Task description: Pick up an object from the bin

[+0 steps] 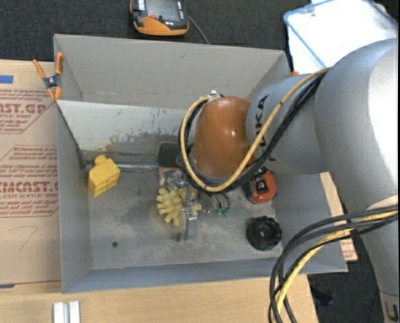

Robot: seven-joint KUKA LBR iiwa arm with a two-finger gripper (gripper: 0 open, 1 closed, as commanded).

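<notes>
My gripper (188,225) hangs low over the middle of the bin floor, below the orange cover on the wrist. A pale yellow ribbed thing (168,204) lies right against its left side, touching or nearly touching it. I cannot tell whether that thing is inside the grip. Just behind it, a tool with a black head (166,155) and a grey handle lies along the foot of the back wall.
A yellow block (103,174) sits at the left of the floor. A black round knob (263,233) lies at the front right. An orange and black thing (261,186) is half hidden under the arm at the right.
</notes>
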